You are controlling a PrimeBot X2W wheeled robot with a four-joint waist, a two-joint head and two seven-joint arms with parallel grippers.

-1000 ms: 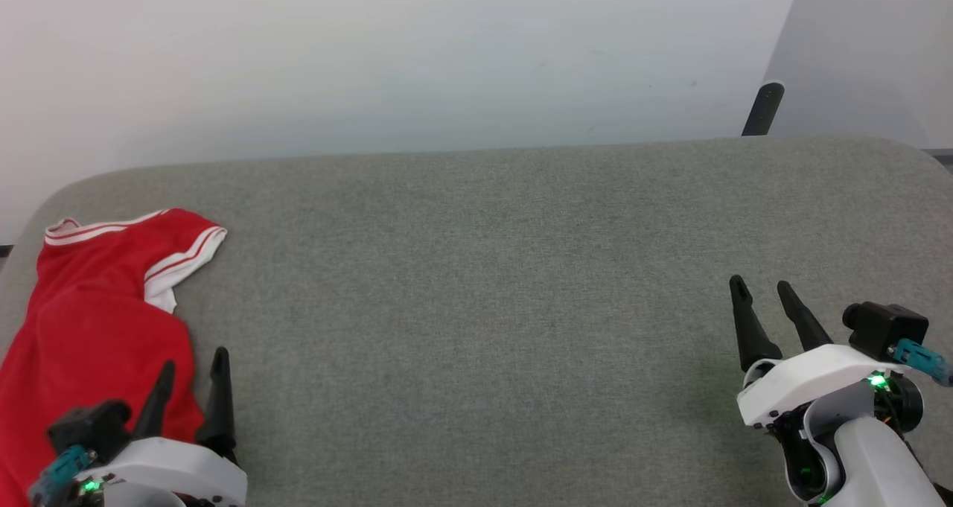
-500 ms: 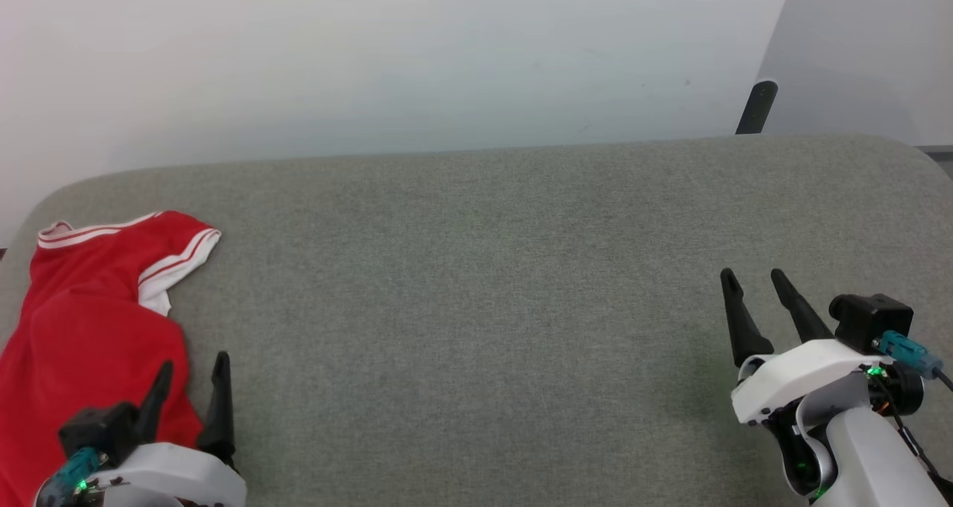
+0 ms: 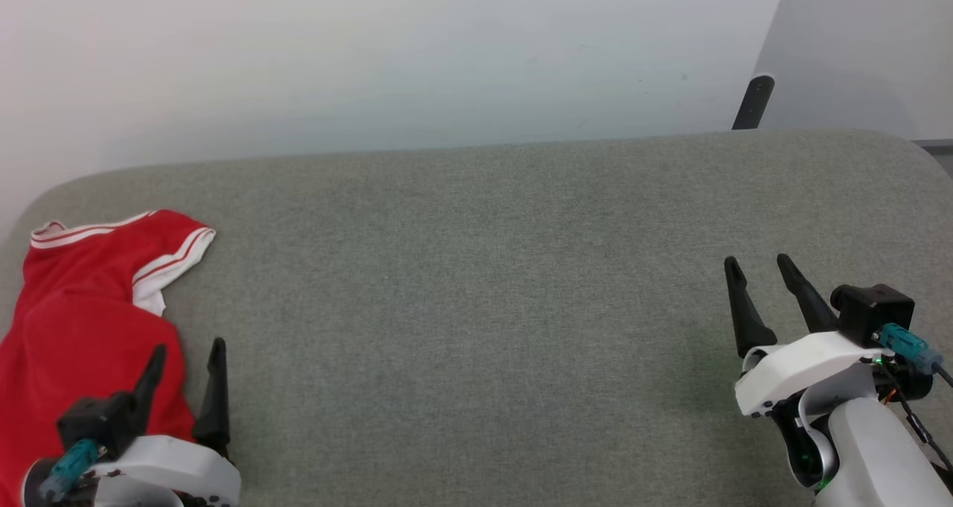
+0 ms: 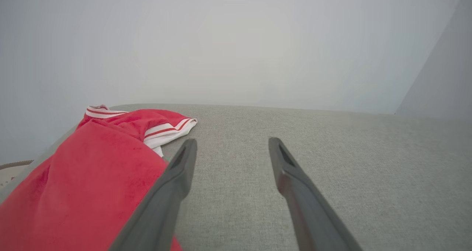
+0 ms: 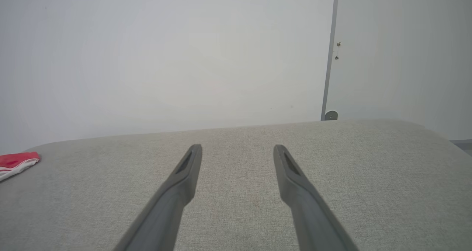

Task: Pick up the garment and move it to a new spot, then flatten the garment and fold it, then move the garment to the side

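The garment, a bright red jersey with white-and-red striped trim, lies crumpled at the far left of the grey padded table, inside the left edge. My left gripper stands open at the lower left, its left finger over the garment's right edge, nothing between the fingers. In the left wrist view the garment lies left of the open left gripper. My right gripper is open at the lower right above bare table. The right wrist view shows the open right gripper and a bit of the garment far left.
A pale wall runs behind the table's far edge. A dark post stands at the back right beside a grey panel. The table's corners are rounded.
The head view has drifted a little, so everything sits slightly further left. The right gripper rose a bit in the picture. The garment lies as before.
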